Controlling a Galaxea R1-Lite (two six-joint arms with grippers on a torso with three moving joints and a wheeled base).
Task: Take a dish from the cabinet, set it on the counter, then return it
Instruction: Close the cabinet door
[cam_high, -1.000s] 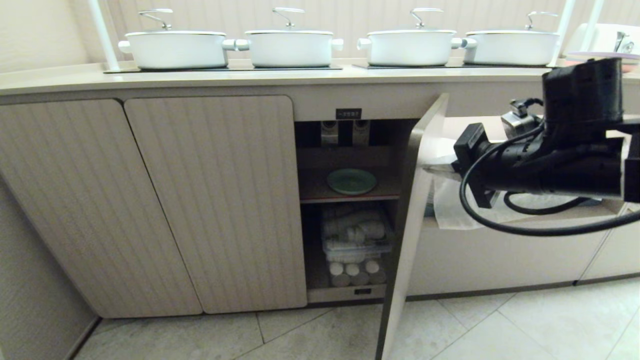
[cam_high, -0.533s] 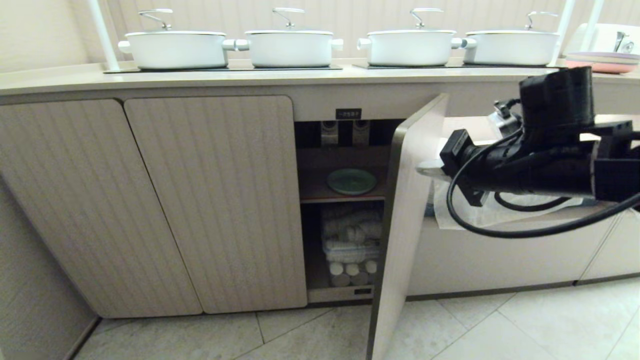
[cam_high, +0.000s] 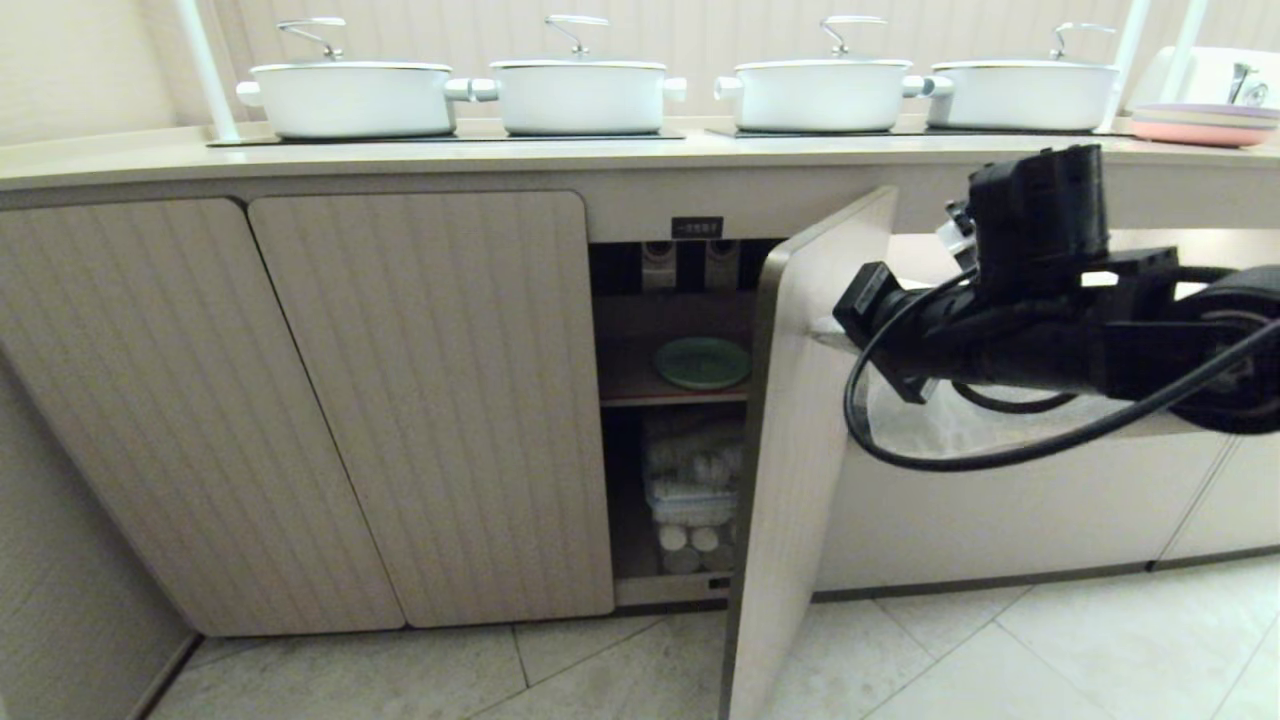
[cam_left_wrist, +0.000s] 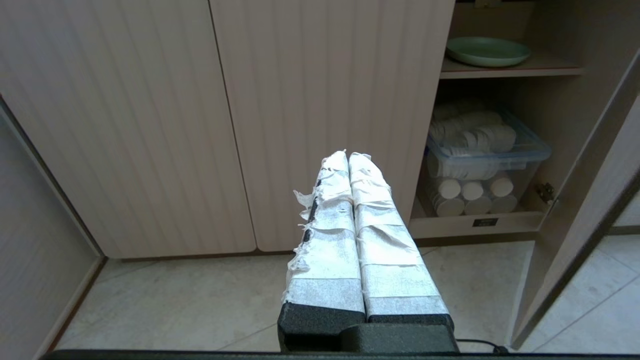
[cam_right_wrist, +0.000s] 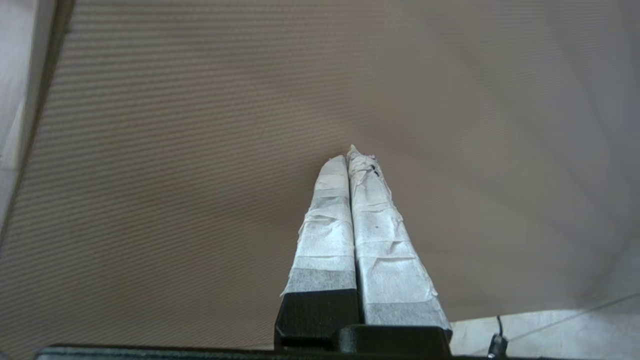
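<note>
The mint-green dish (cam_high: 703, 362) lies flat on the wooden upper shelf inside the cabinet (cam_high: 697, 227); the left wrist view shows the dish (cam_left_wrist: 487, 51) too. The ribbed cabinet door (cam_high: 800, 450) stands part-way open, hiding the right side of the opening. My right gripper (cam_high: 822, 336) is shut, its taped tips against the door's ribbed outer face (cam_right_wrist: 200, 150), and nothing is between the right gripper's (cam_right_wrist: 348, 152) fingers. My left gripper (cam_left_wrist: 348, 156) hangs low in front of the closed doors, shut and empty. The counter (cam_high: 150, 155) runs above.
Several white lidded pots (cam_high: 580, 95) stand on the counter, with stacked pink and lilac plates (cam_high: 1200, 125) at its far right. A clear box of white cups (cam_left_wrist: 480, 160) fills the lower shelf. A niche with white cloth (cam_high: 940, 420) lies behind my right arm.
The cabinet door has swung left, further toward closed, and now covers more of the opening. My right arm has moved left with it, tips against the door. The dish has not moved.
</note>
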